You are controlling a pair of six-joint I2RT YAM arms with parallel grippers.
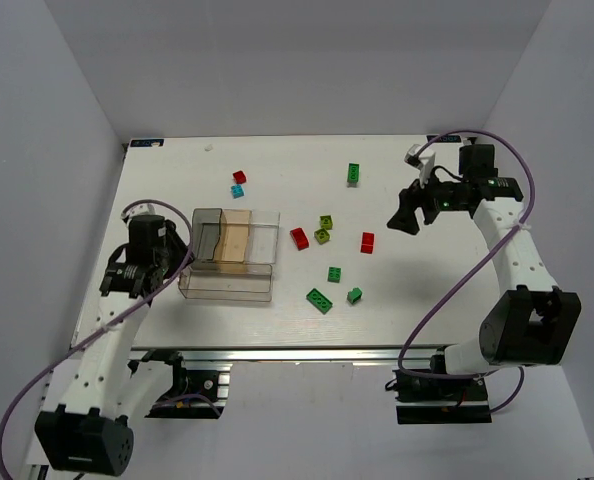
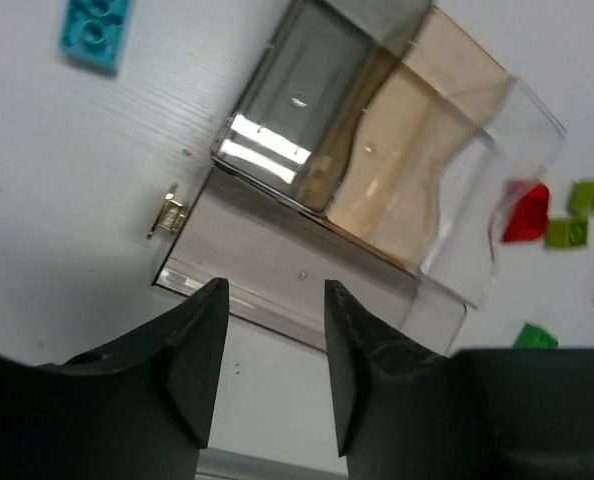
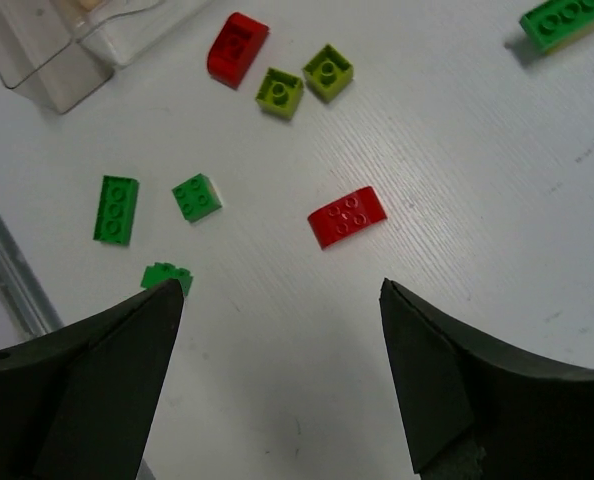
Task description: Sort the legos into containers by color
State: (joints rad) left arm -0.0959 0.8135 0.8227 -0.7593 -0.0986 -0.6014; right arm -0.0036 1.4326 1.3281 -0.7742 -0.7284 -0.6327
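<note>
Near the table's (image 1: 277, 160) left edge, the left hand (image 2: 275, 287), jaws apart, hovers over the containers (image 1: 227, 284). The legos (image 1: 320, 300) lie scattered across the table's middle. Toward the right edge, the right hand (image 3: 282, 295), spread wide, hangs above a red lego (image 3: 346, 216).

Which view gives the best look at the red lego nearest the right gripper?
Right wrist: the red lego sits whole and close, studs distinct. Top external shows it only as a small red block. Left wrist catches just a red sliver at its right edge, possibly it.
</note>
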